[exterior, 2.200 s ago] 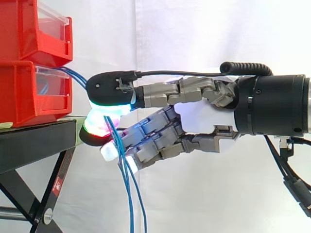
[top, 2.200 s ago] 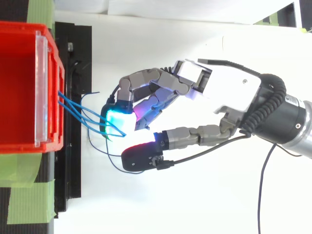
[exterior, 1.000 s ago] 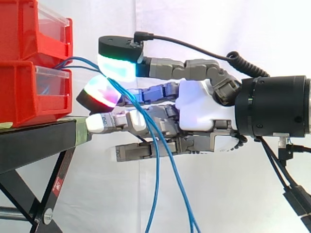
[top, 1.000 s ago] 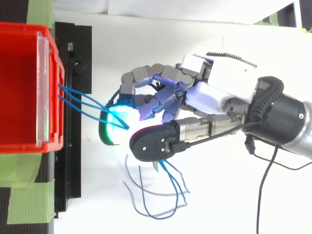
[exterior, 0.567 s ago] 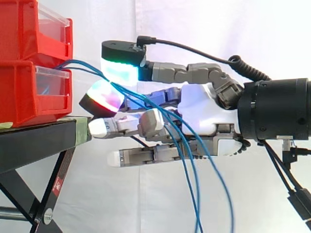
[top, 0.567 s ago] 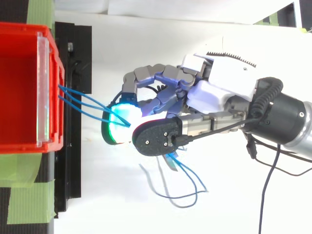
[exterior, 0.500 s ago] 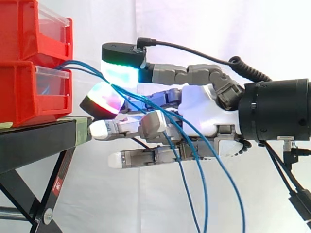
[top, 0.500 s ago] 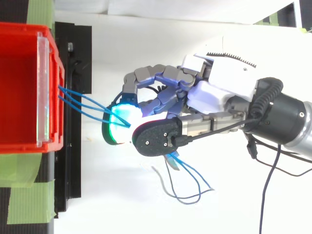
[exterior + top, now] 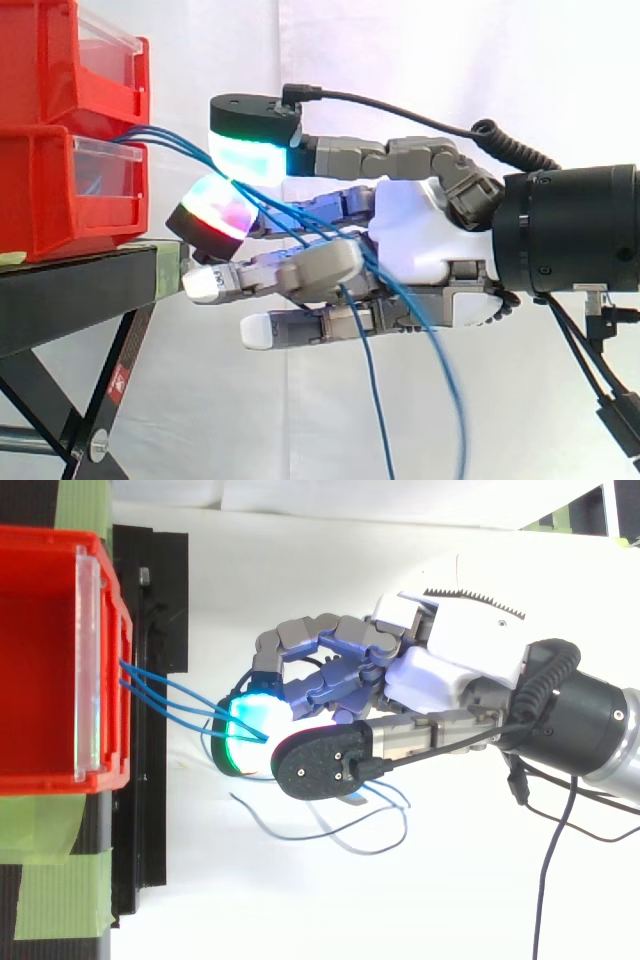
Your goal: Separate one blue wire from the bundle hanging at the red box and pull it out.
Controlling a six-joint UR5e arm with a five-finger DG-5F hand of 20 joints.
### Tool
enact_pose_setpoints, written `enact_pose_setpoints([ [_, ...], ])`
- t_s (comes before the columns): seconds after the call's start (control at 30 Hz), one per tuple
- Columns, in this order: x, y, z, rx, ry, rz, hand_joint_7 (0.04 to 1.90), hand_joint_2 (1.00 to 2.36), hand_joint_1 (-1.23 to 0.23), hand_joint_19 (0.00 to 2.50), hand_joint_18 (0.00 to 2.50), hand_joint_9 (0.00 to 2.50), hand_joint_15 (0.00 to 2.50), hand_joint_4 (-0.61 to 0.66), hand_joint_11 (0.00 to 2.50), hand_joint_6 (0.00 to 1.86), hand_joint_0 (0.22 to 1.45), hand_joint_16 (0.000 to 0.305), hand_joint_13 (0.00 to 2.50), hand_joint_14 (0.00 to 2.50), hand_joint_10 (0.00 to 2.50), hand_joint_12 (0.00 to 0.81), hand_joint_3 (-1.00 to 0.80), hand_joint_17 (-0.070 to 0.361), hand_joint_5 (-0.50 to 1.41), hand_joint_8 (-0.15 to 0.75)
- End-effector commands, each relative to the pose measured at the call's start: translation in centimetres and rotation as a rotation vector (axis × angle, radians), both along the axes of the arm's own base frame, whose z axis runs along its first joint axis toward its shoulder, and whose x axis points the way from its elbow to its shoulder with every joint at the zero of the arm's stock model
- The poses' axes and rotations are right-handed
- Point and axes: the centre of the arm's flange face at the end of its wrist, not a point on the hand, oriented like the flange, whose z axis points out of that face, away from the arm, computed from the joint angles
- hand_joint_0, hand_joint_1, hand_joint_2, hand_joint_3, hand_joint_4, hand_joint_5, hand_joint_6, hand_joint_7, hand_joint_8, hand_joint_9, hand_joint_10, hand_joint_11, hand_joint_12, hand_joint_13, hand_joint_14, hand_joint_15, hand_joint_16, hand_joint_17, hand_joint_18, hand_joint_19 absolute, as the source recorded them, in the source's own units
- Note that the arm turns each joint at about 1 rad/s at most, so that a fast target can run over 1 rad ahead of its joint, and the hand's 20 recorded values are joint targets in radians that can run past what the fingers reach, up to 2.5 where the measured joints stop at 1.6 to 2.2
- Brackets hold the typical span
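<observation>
A bundle of thin blue wires [image 9: 180, 148] leaves the front of the lower red bin [image 9: 40, 190] and runs right into my hand [image 9: 420, 235]. The thumb's green-glowing pad [image 9: 250, 150] sits on top of the wires and a red-and-green glowing fingertip [image 9: 212, 212] presses from below, so the bundle is pinched between them. Past the pinch the wires cross the palm and hang down [image 9: 368, 400]. From above, the wires [image 9: 165, 693] span the gap between bin [image 9: 40, 660] and hand [image 9: 450, 670], and their loose ends [image 9: 330, 830] curl below the thumb.
A second red bin [image 9: 60, 60] is stacked on the lower one. Both rest on a black stand [image 9: 70, 295] with green tape [image 9: 60, 890] at its edge. A white curtain hangs behind, and the arm comes in from the right.
The hand turned with the wires pinched, drawing them taut from the bin. In the last half second the lower fingers curled slightly and the loose ends swung left.
</observation>
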Motion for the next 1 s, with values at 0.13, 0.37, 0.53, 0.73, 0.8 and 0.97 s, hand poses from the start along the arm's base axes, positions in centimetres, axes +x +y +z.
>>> enact_pose_setpoints([
  [0.13,-0.02,-0.01,0.03,-0.001,0.000,0.000,1.12,1.03,-0.70,1.08,0.87,0.68,1.25,0.12,0.64,0.79,0.63,0.044,1.23,1.46,0.02,0.293,-0.10,0.100,-0.19,0.322],
  [0.37,-0.03,-0.01,-0.04,-0.003,0.006,0.000,1.12,1.03,-0.70,1.25,0.98,0.72,1.22,0.12,0.69,0.79,0.63,0.042,1.16,1.80,0.02,0.301,-0.10,0.094,-0.19,0.326],
  [0.53,-0.08,-0.02,-0.10,-0.005,0.008,0.000,1.11,1.03,-0.70,1.40,1.12,0.80,1.13,0.13,0.76,0.79,0.63,0.039,1.14,2.16,0.02,0.308,-0.10,0.087,-0.19,0.339],
  [0.73,-0.13,-0.01,-0.15,-0.019,0.018,0.004,1.12,1.03,-0.70,1.50,1.19,0.84,1.13,0.13,0.82,0.79,0.63,0.038,1.12,2.32,0.02,0.309,-0.10,0.085,-0.19,0.340],
  [0.8,-0.21,-0.11,-0.07,-0.045,0.032,-0.004,1.11,1.03,-0.70,1.49,1.19,0.85,1.13,0.13,0.81,0.79,0.63,0.038,1.12,2.32,0.02,0.310,-0.10,0.086,-0.19,0.336],
  [0.97,-0.42,-0.59,-0.16,-0.103,0.064,-0.022,1.11,1.03,-0.71,1.48,1.18,0.85,1.14,0.13,0.81,0.79,0.63,0.038,1.13,2.31,0.02,0.312,-0.10,0.086,-0.19,0.338],
])
